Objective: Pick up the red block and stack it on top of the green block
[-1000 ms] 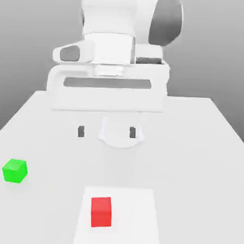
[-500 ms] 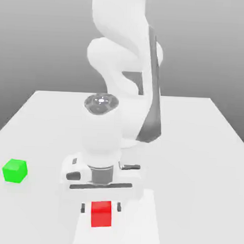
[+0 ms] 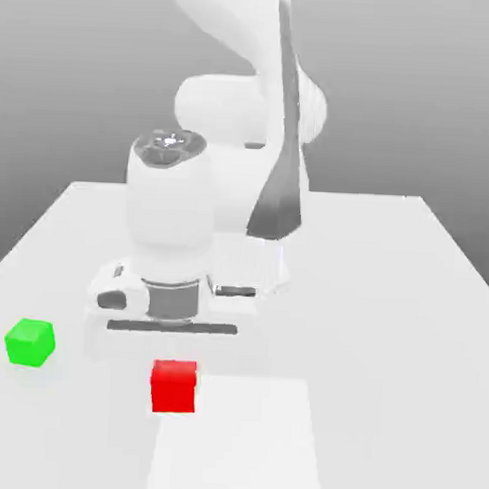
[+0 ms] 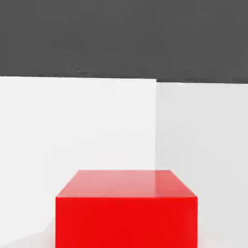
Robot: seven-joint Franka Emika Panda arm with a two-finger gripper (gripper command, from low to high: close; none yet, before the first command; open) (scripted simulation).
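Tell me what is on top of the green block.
Nothing: the green block has a bare top. The red block is apart from it, toward the exterior view's right, below the gripper, whose fingertips are hidden.

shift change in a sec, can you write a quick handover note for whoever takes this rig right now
Claw: over the red block, which sits directly under the hand; whether it is gripped cannot be told from these views.
Red block: near the front of the white table, at the corner of the lighter square patch. The hand view shows it close up.
Green block: on the table, toward the exterior view's left, apart from the red one, nothing on top.
Done: arm brought to the red block.
Left: carry the red block over, set it on the green block, release.
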